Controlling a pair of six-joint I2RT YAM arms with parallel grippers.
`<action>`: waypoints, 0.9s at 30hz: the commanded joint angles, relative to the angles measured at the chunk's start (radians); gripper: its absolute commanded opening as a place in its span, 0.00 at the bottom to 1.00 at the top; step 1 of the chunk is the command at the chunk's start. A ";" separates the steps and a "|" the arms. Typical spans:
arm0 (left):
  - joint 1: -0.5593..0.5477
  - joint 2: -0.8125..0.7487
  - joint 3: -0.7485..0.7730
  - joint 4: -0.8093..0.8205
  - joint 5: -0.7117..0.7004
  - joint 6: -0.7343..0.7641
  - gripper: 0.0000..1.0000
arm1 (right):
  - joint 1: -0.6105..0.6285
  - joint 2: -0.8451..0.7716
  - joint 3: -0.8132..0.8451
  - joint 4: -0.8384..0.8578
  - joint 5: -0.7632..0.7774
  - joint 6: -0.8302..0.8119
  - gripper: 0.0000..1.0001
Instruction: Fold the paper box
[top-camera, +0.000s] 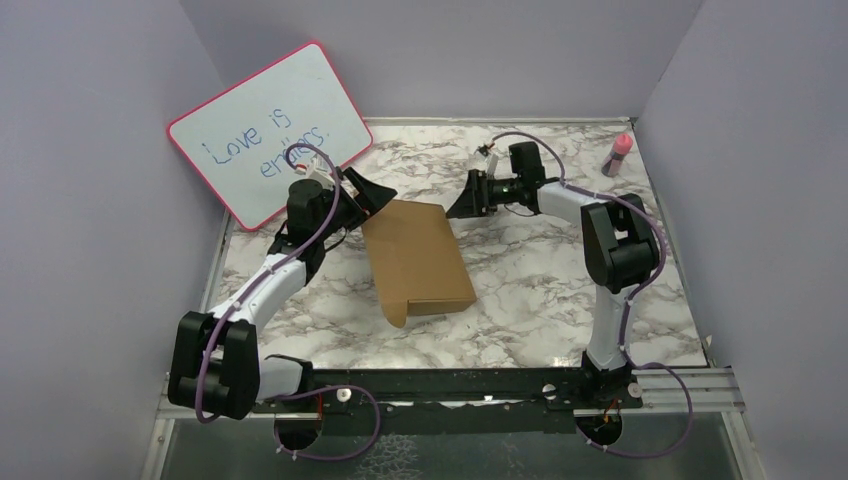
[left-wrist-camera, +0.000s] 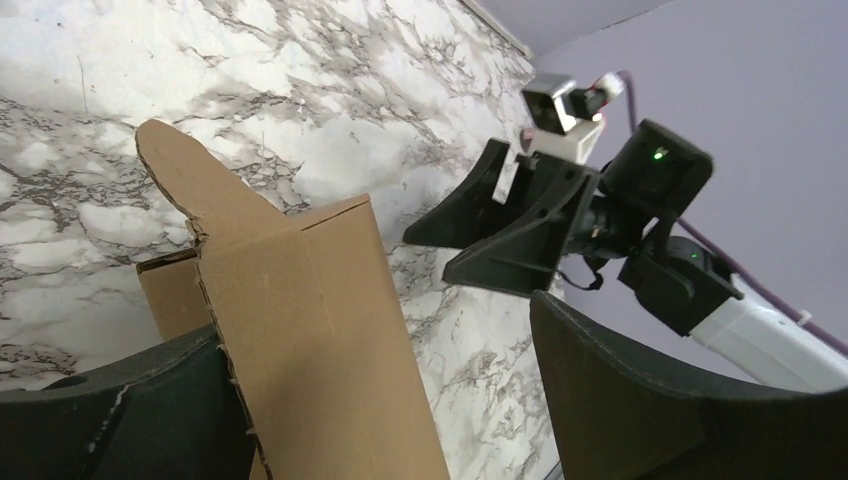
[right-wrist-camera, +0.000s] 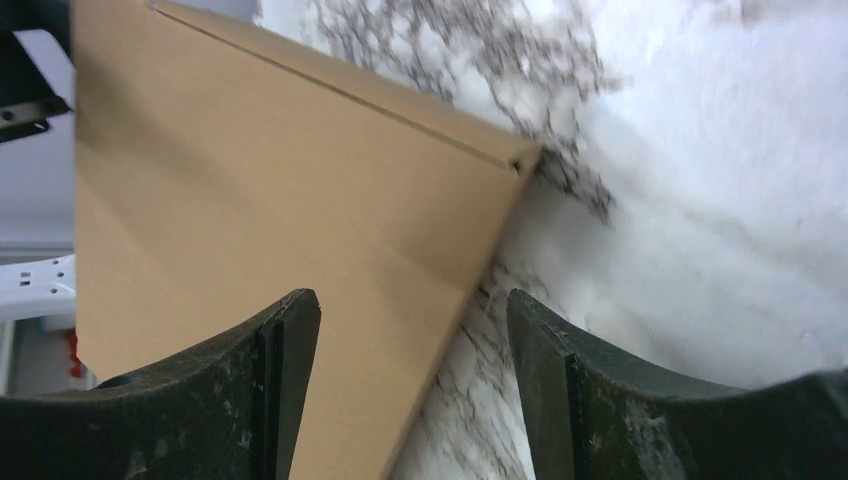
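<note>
The paper box (top-camera: 417, 262) is a brown cardboard mailer lying folded near the middle of the marble table (top-camera: 560, 290), with a small tab sticking out at its near-left corner. My left gripper (top-camera: 376, 197) is at the box's far-left corner and stands open. In the left wrist view a raised cardboard flap (left-wrist-camera: 310, 340) stands between the wide jaws (left-wrist-camera: 380, 320), close to the left finger and well apart from the right one. My right gripper (top-camera: 459, 206) is open at the far-right corner. In its wrist view the jaws (right-wrist-camera: 412, 300) straddle the box's edge (right-wrist-camera: 300, 220) without touching it.
A pink-framed whiteboard (top-camera: 270, 130) with handwriting leans against the back-left wall, close behind my left arm. A small pink-capped bottle (top-camera: 620, 153) stands at the back-right corner. Purple walls close in three sides. The right gripper (left-wrist-camera: 500, 225) shows in the left wrist view.
</note>
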 joint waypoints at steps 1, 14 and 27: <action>-0.004 -0.033 0.021 0.044 0.027 -0.010 0.91 | 0.001 -0.044 -0.096 0.072 0.050 0.047 0.74; 0.008 -0.090 -0.202 -0.015 -0.104 0.006 0.91 | 0.000 -0.091 -0.316 0.299 -0.012 0.186 0.70; 0.047 -0.165 -0.342 -0.076 -0.136 0.036 0.91 | 0.065 -0.046 -0.368 0.384 -0.053 0.229 0.66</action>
